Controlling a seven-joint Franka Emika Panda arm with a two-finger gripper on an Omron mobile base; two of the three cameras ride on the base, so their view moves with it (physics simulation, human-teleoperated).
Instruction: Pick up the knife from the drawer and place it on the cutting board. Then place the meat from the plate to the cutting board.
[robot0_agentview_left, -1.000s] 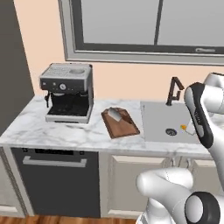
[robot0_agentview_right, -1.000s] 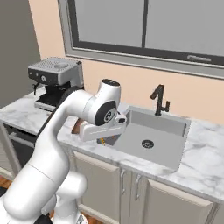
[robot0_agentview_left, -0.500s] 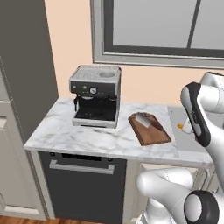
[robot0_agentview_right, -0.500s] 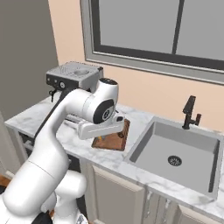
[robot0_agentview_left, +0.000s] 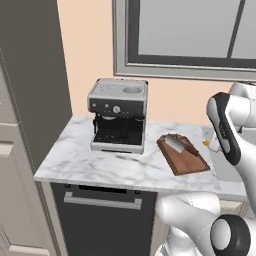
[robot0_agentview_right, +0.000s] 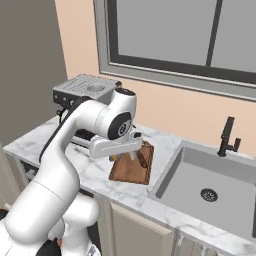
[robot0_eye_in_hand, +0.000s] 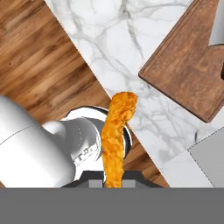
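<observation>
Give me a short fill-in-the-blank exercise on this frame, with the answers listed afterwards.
1. The hand is shut on the ____.
2. The knife lies on the ____.
3. On the counter, left of the cutting board in the left base view, stands a ____.
4. In the right base view the sink lies to the ____ of the board.

Missing words: meat; cutting board; coffee machine; right
</observation>
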